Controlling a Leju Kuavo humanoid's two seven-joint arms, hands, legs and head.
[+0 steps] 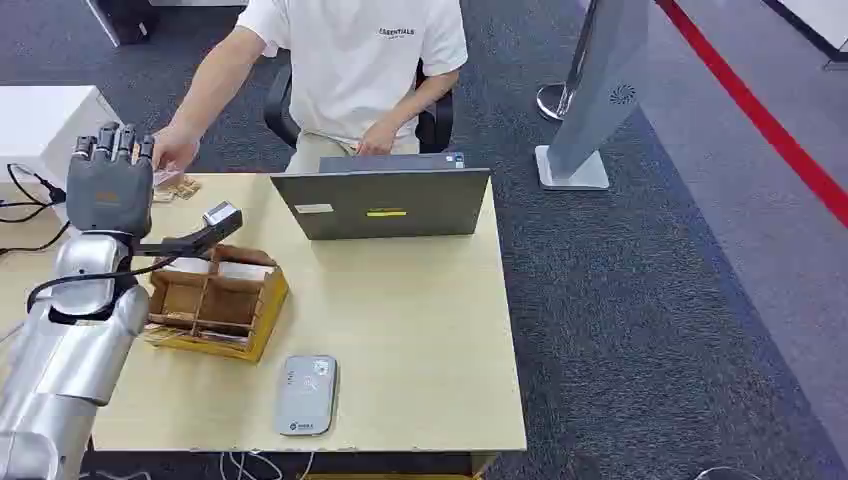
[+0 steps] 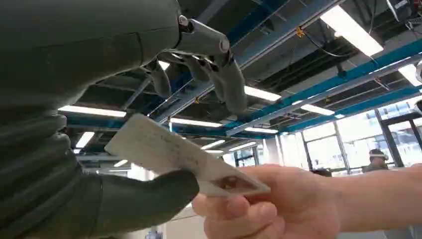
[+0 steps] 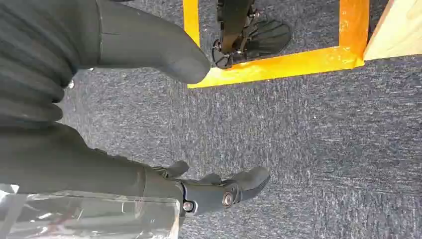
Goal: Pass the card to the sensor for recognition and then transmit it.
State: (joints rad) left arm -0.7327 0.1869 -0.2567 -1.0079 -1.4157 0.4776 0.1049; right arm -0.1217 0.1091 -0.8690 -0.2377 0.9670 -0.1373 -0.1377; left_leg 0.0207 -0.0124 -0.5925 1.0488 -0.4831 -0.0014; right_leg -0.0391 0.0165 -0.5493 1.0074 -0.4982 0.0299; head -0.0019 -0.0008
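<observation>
The left hand (image 1: 109, 180) is raised at the worktop's (image 1: 420, 330) far left corner. In the left wrist view the card (image 2: 174, 159) rests on its thumb, fingers (image 2: 229, 84) spread above, while a person's hand (image 2: 268, 206) pinches the card's other end. The right hand (image 3: 164, 119) hangs over carpet, fingers apart, holding nothing. The sensor (image 1: 306, 394) lies near the worktop's front edge.

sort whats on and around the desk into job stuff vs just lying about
Job: card, resting on the left hand while a person's hand pinches it; grey sensor.

Lying about: laptop, wooden divided box, cables.
</observation>
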